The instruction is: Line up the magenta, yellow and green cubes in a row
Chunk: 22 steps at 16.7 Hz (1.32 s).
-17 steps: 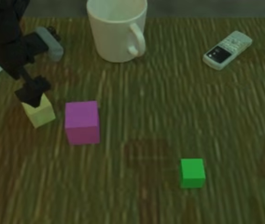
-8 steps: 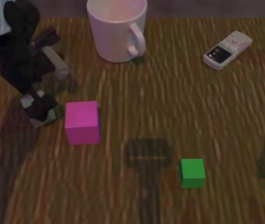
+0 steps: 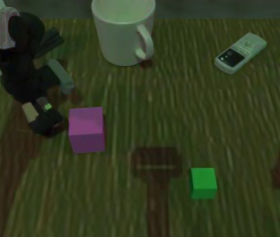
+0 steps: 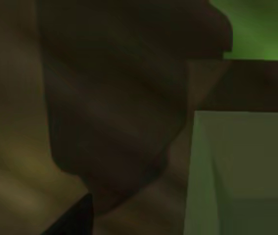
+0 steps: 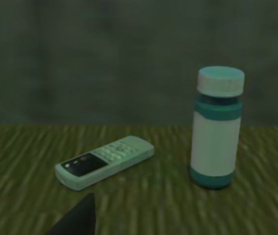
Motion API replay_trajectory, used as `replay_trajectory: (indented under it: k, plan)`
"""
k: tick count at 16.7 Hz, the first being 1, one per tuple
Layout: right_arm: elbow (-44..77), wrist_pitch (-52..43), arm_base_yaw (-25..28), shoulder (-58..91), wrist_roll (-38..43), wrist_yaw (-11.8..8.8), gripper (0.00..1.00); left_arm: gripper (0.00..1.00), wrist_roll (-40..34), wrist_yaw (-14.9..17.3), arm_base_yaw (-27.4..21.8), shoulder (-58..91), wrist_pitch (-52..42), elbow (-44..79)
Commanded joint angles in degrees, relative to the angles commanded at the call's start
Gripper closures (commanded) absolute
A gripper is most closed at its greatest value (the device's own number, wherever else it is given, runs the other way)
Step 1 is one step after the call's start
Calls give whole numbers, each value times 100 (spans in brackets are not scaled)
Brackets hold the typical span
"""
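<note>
- the large matte magenta-purple cube [image 3: 86,129] sits on the streaked wooden bench [image 3: 145,108] toward the top view's left, flat on one face, its top lighter than the side facing the near edge.
- the small vivid green cube [image 3: 203,182] stands alone nearer the bench's near edge and to the right of centre, well apart from the magenta cube, with plain unmarked faces.
- the middle-sized pale yellow cube [image 3: 30,112] is mostly hidden under the left arm's black gripper [image 3: 45,118]; only a pale sliver shows at the gripper's left edge, just beside the magenta cube's left side.
- in the left wrist view a pale, flat-faced block [image 4: 242,171], most likely that cube, fills one side very close to the camera, with a dark shape beside it.
- the left gripper is low over the yellow cube; i cannot tell whether its jaws are apart or pressed on the cube.
- the right arm's gripper is outside the top view; the right wrist view shows only a dark fingertip [image 5: 78,218], so the state of its jaws cannot be told either.
- a big white ceramic mug [image 3: 124,29] stands at the far edge, handle to the right.
- a pale remote control [image 3: 240,52] lies at the far right; the right wrist view also shows a white bottle with teal bands and a pale cap [image 5: 216,128] standing upright near it.
</note>
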Motion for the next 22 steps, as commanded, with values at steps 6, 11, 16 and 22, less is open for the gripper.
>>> replay_trajectory:
  k: [6,11,16,22]
  plan:
    - [0,0,0,0,0,0,0,53,0,0,0,0,0,0]
    - [0,0,0,0,0,0,0,90,0,0,0,0,0,0]
    - [0,0,0,0,0,0,0,100,0,0,0,0,0,0]
    - [0,0,0,0,0,0,0,100,-46,62,0,-154,-122,32]
